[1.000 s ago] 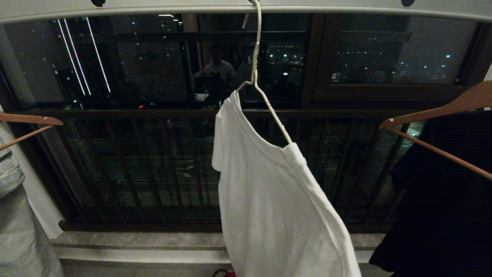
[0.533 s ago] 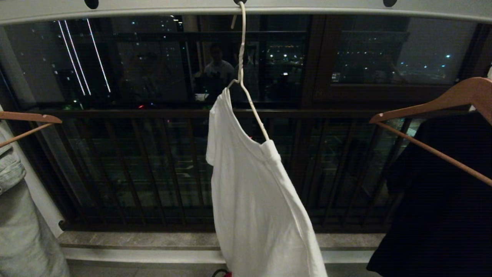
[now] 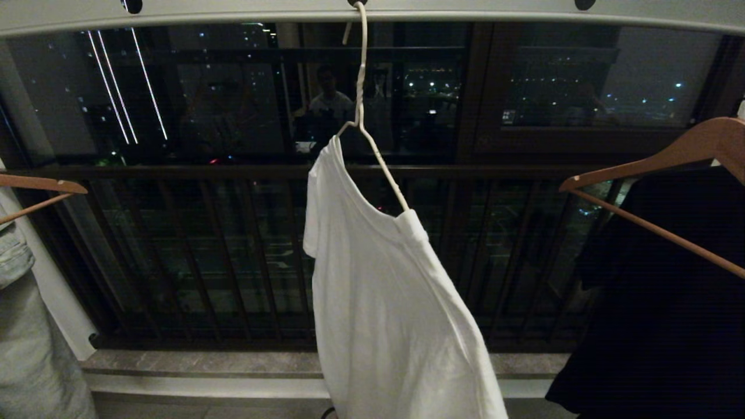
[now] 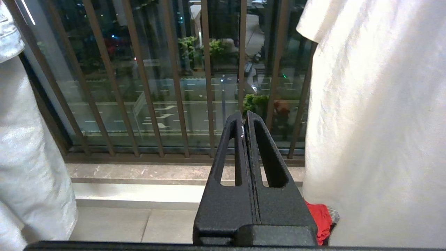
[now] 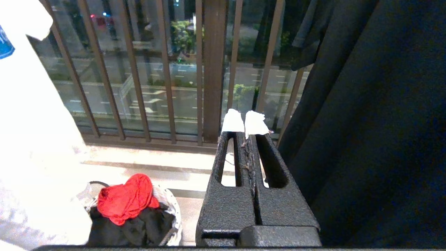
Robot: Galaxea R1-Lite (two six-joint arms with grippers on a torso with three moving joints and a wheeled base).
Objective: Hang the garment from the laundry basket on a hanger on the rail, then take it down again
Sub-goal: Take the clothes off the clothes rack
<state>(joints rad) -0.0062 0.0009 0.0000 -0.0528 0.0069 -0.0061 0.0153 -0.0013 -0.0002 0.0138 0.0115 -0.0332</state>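
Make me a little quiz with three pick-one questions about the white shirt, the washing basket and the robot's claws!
1. Where is the white T-shirt?
A. in the basket
B. on the wire hanger hooked on the rail
C. on the floor

2. What colour is the cloth on top in the basket?
A. red
B. yellow
C. green

3. How are the left claw and right claw?
A. both open
B. one holds the shirt
C. both shut and empty

Answers: 1 B, the shirt hangs from the hanger, whose hook sits at a hole in the rail. 2 A, the right wrist view shows red cloth over dark clothes. 3 C, each claw's fingers are pressed together on nothing.
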